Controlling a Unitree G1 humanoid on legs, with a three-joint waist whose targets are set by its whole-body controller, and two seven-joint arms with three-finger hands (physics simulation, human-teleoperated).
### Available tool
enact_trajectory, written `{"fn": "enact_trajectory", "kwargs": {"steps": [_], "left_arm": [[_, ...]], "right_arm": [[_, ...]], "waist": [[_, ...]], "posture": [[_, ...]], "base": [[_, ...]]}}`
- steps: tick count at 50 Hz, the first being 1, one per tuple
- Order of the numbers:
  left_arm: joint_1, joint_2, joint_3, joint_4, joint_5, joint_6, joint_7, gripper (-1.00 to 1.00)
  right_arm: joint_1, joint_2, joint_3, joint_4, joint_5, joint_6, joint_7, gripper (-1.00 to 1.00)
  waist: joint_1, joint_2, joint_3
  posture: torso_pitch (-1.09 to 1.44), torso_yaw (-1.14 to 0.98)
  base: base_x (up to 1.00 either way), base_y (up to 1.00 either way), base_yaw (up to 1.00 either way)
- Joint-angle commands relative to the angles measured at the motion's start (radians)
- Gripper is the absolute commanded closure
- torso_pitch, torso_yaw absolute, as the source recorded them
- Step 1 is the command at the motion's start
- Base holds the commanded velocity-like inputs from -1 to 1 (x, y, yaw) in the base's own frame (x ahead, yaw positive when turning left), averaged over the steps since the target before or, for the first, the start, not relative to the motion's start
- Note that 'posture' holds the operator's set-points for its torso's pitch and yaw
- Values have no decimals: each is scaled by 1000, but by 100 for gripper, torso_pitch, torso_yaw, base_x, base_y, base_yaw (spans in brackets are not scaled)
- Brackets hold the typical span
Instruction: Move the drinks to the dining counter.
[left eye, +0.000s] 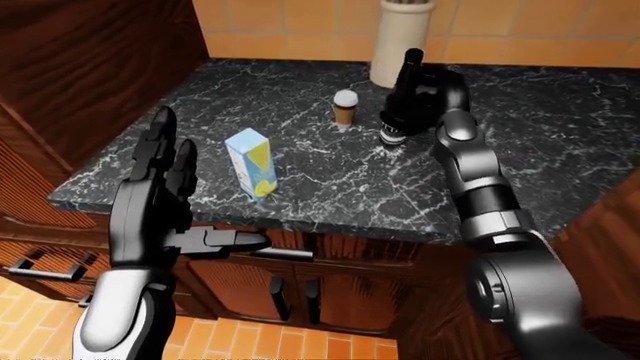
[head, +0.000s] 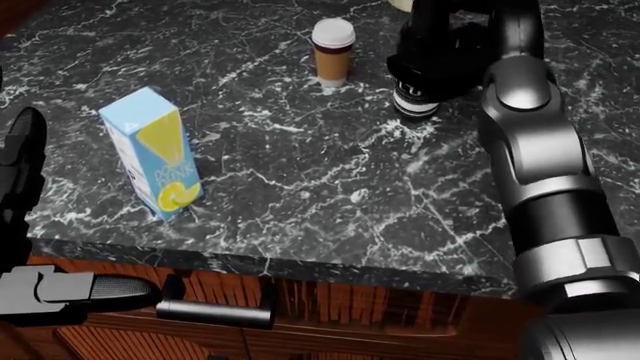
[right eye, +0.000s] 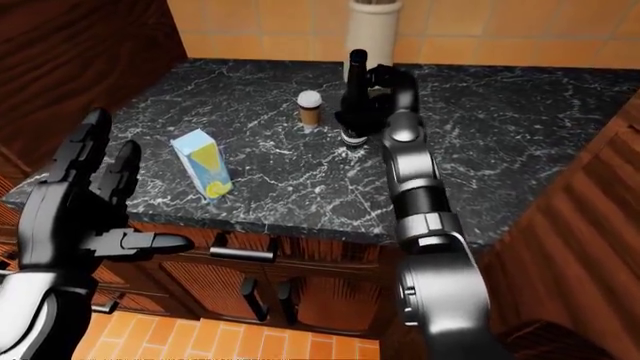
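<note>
Gripping a dark bottle (right eye: 352, 97), right hand (right eye: 385, 94); white-banded base

I am looking into a home kitchen. A black marble counter (left eye: 300, 161) with white veining runs under my right hand (left eye: 425, 94), and dark wooden cabinet doors (left eye: 330, 289) with bar handles (head: 215, 311) sit below it, near my left hand (left eye: 160, 195). Beyond the right hand rises an orange tiled wall (left eye: 300, 26); orange floor tiles (left eye: 260, 341) lie beneath the left.
</note>
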Motion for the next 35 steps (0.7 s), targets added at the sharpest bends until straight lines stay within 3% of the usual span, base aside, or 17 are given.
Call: {"fn": "enact_trajectory", "kwargs": {"steps": [1, 8, 12, 22, 35], "left_arm": [[-22, 8, 5, -29, 1, -25, 2, -100], [-54, 15, -7, -30, 9, 5, 15, -100], [-68, 19, -13, -48, 11, 31, 23, -100], [-108, 22, -40, 8, 70, 26, 55, -100], [-198, 3, -149, 157, 206, 1, 70, -100]], "right_arm": [[-19, -12, -4, -140, 17, 40, 18, 100], [85, -19, -9, -626, 50, 352, 81, 100], [119, -13, -3, -798, 52, 471, 103, 100], [176, 8, 9, -1027, 47, 607, 166, 100], [179, 32, 21, -1088, -4, 631, 203, 100]], "waist": [[1, -1, -26], [6, -5, -18], [5, -5, -12], [2, -7, -10], [-2, -4, -12]], "posture": [[0, 0], [0, 0], [0, 0], [0, 0], [0, 0]], "base": [[0, 0, 0], [0, 0, 0], [0, 0, 0], [0, 0, 0], [0, 0, 0]]}}
